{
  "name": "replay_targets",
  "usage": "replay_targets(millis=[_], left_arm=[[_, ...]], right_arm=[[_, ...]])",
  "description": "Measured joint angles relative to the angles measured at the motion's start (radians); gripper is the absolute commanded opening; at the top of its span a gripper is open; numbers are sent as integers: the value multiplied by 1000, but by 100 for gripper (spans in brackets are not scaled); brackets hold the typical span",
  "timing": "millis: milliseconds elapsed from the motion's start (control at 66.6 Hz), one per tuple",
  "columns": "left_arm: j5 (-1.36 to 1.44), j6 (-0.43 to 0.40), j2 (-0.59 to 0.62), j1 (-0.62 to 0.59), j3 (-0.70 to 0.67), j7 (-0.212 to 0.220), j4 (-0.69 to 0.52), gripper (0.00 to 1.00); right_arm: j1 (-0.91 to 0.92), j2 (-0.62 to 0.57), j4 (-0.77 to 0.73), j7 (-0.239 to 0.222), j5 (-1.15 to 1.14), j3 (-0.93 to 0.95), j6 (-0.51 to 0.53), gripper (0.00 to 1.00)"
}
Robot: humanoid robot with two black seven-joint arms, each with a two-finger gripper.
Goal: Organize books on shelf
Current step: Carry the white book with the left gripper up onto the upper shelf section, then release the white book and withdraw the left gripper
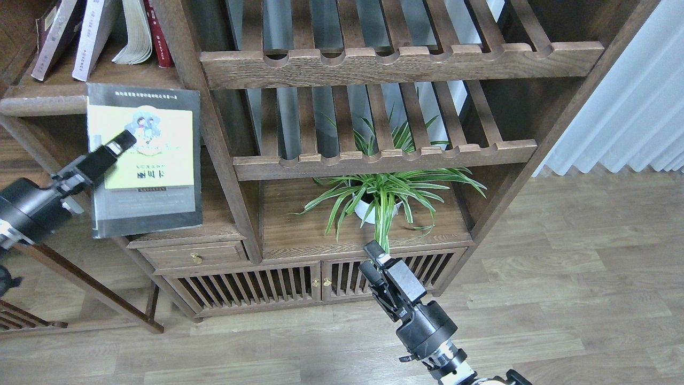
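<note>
My left gripper [124, 140] pinches the yellow-green-and-black book [145, 160] at the left of the frame; my right gripper [374, 255], low in the middle, I cannot tell.

Shelf [48, 99] dark grainy wood; yellow-green-and-black book [155, 187] glossy paper cover.

Shelf [48, 96]: flat dark-brown board, thick rounded front lip, top left of the unit. Standing on it, all leaning: a pale lavender-white book [96, 37], a darker book [53, 37] to its left, an open-paged book [133, 32] to its right, a maroon book [159, 37] at the upright post. Lower ledge [214, 224] above the small drawer [195, 255]: dark wood, partly hidden by the yellow-green-and-black book [144, 160]; cannot tell whether that book rests on it. Centre compartment board [299, 224]: a white pot [366, 208] with a striped-leaf plant [385, 187] sits on it. Cabinet stands on wood-plank floor [561, 267].
</note>
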Motion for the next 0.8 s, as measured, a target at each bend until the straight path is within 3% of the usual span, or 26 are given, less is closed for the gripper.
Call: replay_targets(millis=[330,796], left_arm=[[-30,0,251,-63,-58,5,0,1],[-32,0,470,-206,-79,3,3,2]], right_arm=[[23,28,-8,-2,-2,-1,0,98],[49,36,-17,-2,-3,0,0,98]])
